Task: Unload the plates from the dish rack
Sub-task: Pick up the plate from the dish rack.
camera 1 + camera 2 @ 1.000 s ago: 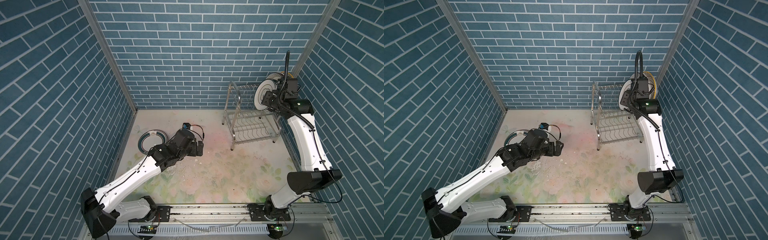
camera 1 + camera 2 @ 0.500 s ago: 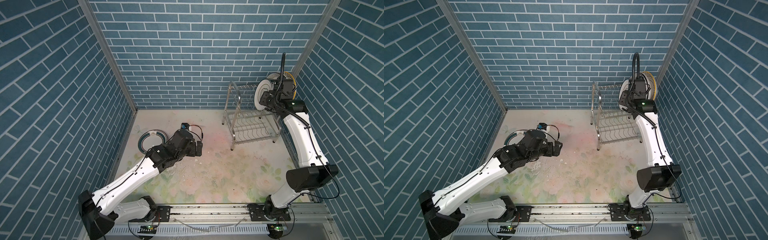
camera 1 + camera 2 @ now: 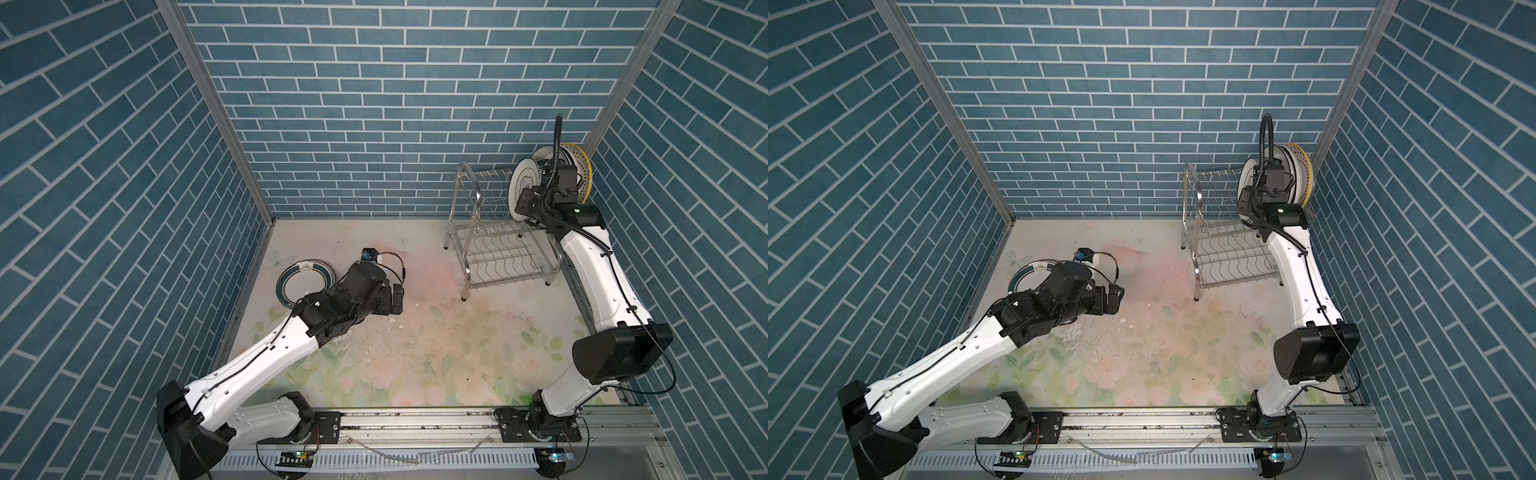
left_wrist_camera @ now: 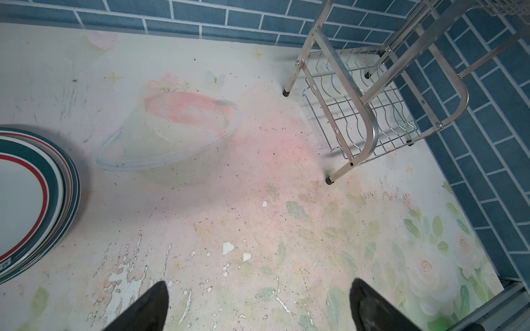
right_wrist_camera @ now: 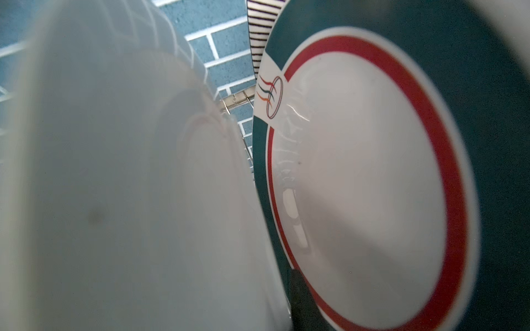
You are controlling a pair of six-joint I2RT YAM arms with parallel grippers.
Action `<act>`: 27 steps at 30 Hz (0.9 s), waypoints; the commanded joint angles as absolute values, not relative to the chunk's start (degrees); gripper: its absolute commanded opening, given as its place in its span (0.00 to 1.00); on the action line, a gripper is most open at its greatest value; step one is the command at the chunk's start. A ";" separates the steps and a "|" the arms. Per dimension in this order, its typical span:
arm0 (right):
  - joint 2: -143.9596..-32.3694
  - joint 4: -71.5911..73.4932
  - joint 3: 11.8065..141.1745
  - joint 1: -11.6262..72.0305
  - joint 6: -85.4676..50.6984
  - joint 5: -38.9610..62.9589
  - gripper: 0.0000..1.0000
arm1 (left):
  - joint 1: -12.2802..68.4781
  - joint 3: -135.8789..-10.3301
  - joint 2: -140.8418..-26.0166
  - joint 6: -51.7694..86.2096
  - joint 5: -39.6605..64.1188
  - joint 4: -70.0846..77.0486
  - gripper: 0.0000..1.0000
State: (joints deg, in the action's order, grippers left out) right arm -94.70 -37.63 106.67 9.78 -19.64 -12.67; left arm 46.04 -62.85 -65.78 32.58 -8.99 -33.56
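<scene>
White front plate (image 3: pixel 521 183) seemingly sits between the right hand's (image 3: pixel 535 192) fingers (image 5: pixel 298 286).

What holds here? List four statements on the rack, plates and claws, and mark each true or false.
1. The left claw is open and empty. True.
2. The rack has plates on its lower tier. False: that tier is bare; the racked plates stand upright on the upper tier.
3. A stack of plates lies flat on the table by the left arm. True.
4. The right claw hangs over the stack. False: it is up at the racked plates.
</scene>
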 commanded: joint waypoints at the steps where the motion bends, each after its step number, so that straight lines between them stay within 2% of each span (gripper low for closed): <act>1: -93.08 -35.14 105.39 9.93 -17.50 -12.54 0.19 | 46.14 -61.97 -64.38 32.59 -9.83 -33.21 0.99; 12: -92.07 -33.84 104.53 9.87 -17.05 -13.09 0.05 | 46.06 -61.79 -64.60 32.55 -9.65 -32.81 0.99; 27: -86.72 -31.02 103.75 9.84 -15.21 -14.07 0.02 | 45.35 -58.76 -62.55 33.93 -11.00 -30.44 0.99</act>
State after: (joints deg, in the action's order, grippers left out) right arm -90.04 -34.98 104.20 9.65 -17.45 -13.69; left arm 45.67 -59.57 -64.07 33.52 -10.24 -31.64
